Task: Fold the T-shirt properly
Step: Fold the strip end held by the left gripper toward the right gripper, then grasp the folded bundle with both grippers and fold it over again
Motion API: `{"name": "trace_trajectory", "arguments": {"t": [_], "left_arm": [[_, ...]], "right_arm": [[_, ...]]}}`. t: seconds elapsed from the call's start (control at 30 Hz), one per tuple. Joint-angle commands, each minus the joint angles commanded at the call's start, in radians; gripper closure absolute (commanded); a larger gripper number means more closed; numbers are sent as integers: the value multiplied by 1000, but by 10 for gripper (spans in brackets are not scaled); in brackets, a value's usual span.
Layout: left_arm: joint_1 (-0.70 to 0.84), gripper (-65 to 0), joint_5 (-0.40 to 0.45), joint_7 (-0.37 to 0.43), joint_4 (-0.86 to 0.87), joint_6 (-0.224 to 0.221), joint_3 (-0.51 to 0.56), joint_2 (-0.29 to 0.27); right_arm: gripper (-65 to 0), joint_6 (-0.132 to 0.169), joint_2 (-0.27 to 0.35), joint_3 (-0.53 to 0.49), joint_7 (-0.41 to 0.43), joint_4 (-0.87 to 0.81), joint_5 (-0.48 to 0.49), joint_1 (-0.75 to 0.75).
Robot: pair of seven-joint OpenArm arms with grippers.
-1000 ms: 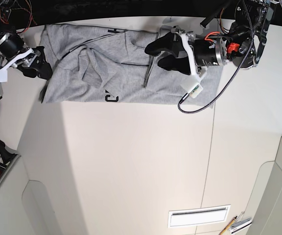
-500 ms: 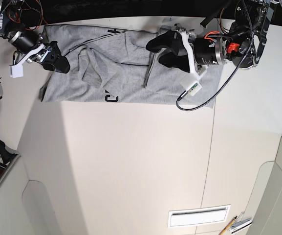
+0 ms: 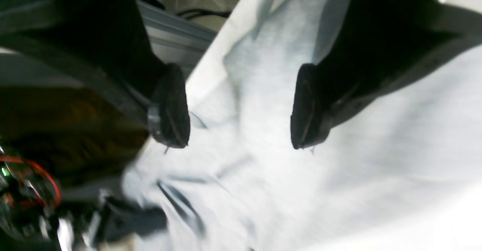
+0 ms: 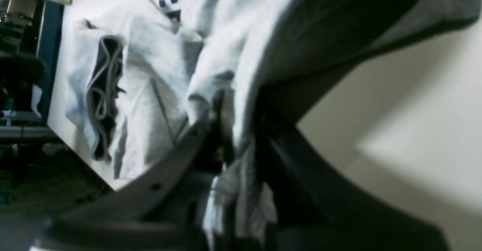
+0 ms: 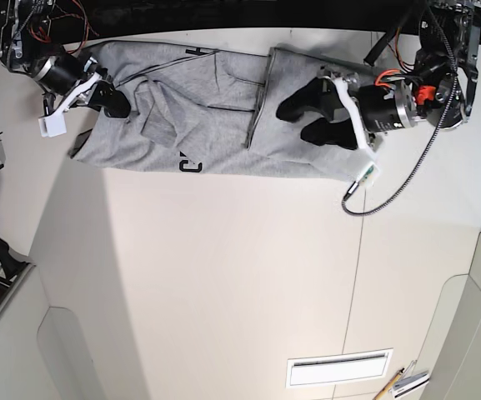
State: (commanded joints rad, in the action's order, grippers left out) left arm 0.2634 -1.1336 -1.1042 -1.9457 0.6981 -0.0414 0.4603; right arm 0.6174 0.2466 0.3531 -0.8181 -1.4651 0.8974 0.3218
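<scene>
Base: right end effector (image 5: 111, 102) pinches T-shirt (image 5: 198, 125) edge; left end effector (image 5: 294, 118) wide open, empty.

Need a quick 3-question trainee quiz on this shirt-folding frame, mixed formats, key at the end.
1. True or false: the left gripper is clamped on the T-shirt.
2. Which gripper holds cloth? A) right gripper B) left C) neither
3. Fill in: the black printed letter shows near the shirt's ___ edge in the base view.

Key: 1. False; its jaws stand apart over the fabric. 2. A; cloth is bunched between its jaws. 3. Lower, the edge facing the open table.
</scene>
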Motion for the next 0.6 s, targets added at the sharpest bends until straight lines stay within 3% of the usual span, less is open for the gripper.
{"name": "trace_trajectory", "arguments": {"t": [0.13,0.33,0.6], "left_arm": [[6,-453,0,-24,0,0,-114,0],[43,-453,1,-67,6,0,-220,0],[96,-453,-20,-66,149,0,-238,-8]], "right_arm": [[0,0,3,15,14,-7,-12,-1],[0,0,12,159,5,-110,-12,-3],[0,-9,156,266,-2,-223,-42,-3]]}}
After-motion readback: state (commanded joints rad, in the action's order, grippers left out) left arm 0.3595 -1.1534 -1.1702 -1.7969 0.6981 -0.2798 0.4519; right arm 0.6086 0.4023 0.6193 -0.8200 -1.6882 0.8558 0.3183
